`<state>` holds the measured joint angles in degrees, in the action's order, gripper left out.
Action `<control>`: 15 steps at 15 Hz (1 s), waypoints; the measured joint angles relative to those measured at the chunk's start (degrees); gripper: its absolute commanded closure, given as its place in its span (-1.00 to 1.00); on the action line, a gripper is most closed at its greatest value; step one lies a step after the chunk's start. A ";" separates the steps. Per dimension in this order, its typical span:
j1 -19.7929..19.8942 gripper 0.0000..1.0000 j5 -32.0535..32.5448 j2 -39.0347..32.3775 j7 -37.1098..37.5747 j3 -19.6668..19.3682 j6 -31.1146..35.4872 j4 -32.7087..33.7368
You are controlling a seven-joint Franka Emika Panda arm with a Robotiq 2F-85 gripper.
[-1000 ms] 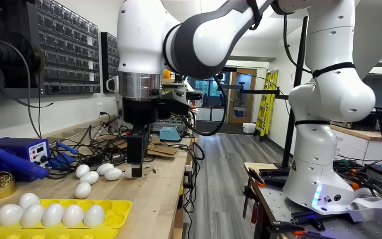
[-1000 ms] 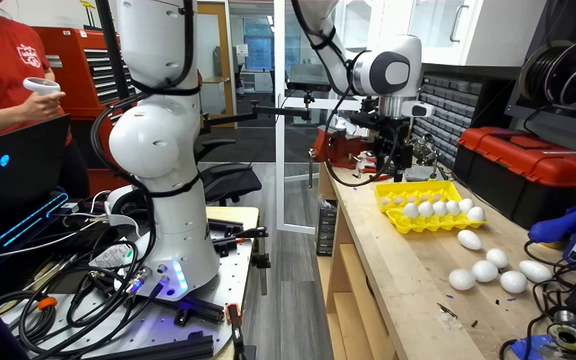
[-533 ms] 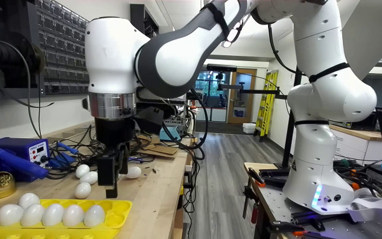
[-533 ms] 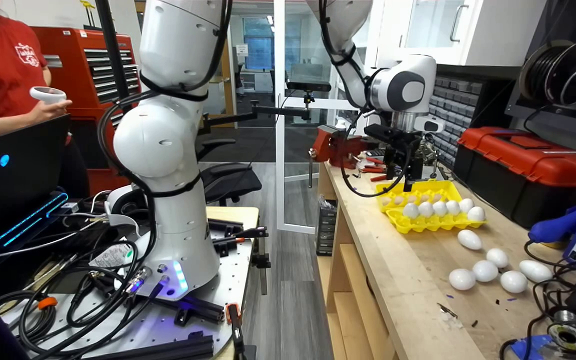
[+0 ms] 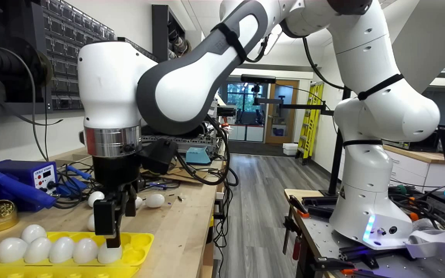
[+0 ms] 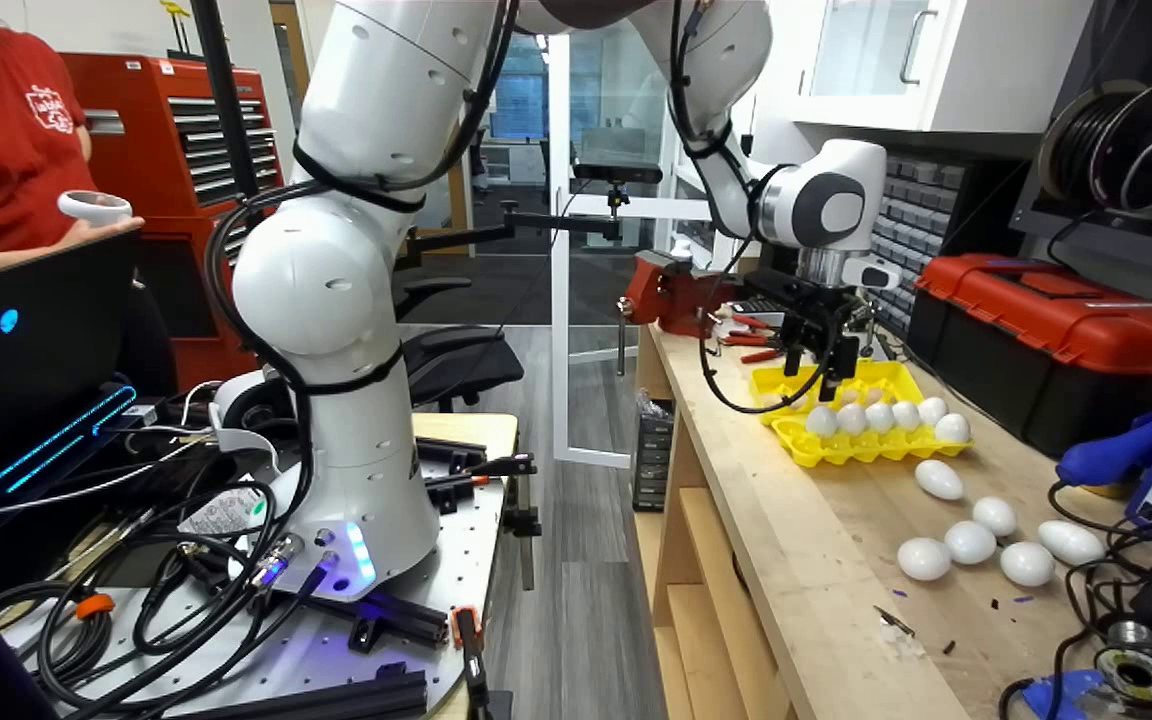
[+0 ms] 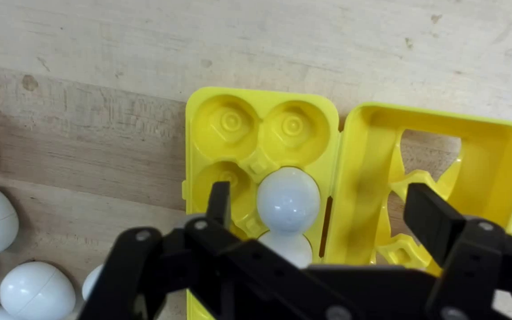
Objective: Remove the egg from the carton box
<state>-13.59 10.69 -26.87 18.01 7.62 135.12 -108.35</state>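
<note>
The yellow carton box (image 5: 139, 241) lies open on the bench and shows in both exterior views (image 6: 841, 450). It holds several white eggs. In the wrist view, the end egg (image 7: 288, 200) sits in a cup of the carton (image 7: 260, 98), and another egg (image 7: 294, 249) is partly hidden by the gripper. My gripper (image 7: 327, 206) is open and empty above the carton. One finger (image 7: 219, 202) is over a cup left of the end egg; the other is over the carton's lid. In an exterior view, the gripper (image 5: 122, 226) partly covers the end egg (image 5: 110, 255).
Several loose white eggs (image 6: 970, 543) lie on the bench beside the carton. A blue soldering station (image 5: 44, 175), tangled cables, a red and black toolbox (image 6: 1066, 350) and a red vise (image 6: 681, 295) stand around. The bench edge (image 5: 203, 216) faces the robot's side.
My gripper has come down and across, from over the bench beside the carton to over the carton. The eggs and the carton have not moved.
</note>
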 measured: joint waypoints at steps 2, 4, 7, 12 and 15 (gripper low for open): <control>-0.03 -1.00 0.00 -1.33 -0.09 -0.49 0.28 1.15; -0.04 -1.00 0.00 -2.69 -0.19 -1.06 0.75 2.24; -0.05 -1.00 -0.02 -4.74 -0.51 -1.78 1.42 3.74; -0.05 -0.21 -0.12 -7.70 -1.56 -2.17 2.03 5.97; -0.05 0.18 -0.28 -8.51 -2.02 -2.18 2.67 6.72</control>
<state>-13.64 10.41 -35.39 15.99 5.44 137.79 -101.62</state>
